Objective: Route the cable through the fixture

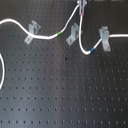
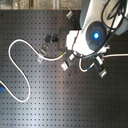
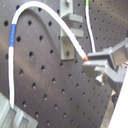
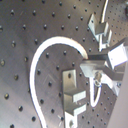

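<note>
A white cable is seen laid across the black perforated desk in the first exterior view, entering at the upper left of the frame, passing the left clip, and running rightward past its green band to just short of the middle fixture. From there the cable rises to the end effector at the top centre of the frame, drops in a loop to the blue band, and continues past the right clip to the right edge. In the first wrist view the end effector is seen clamped on the cable, the fingers closed around the cord just beside a grey bracket. The cable appears to be held clear of the middle fixture rather than seated in its slot, though this cannot be confirmed at this resolution. The step in hand is judged to be carrying the held section toward a slot. The next move is judged to call for lowering the cord in line with the slotted top, with tension kept low so the left clip routing is not disturbed.
</note>
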You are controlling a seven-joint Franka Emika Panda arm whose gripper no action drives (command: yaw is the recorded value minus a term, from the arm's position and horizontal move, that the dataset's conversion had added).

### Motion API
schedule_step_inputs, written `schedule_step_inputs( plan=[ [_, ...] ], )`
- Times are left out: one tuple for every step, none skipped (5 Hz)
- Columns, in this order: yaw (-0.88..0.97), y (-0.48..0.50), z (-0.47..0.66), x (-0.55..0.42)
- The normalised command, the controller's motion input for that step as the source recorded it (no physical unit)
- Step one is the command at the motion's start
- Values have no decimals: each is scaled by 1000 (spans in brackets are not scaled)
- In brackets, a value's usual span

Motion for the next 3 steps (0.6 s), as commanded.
schedule_step_inputs(
  plan=[
    [-43, 239, 43, -125],
    [-83, 228, 35, -178],
    [-60, 311, 55, -199]
  ],
)
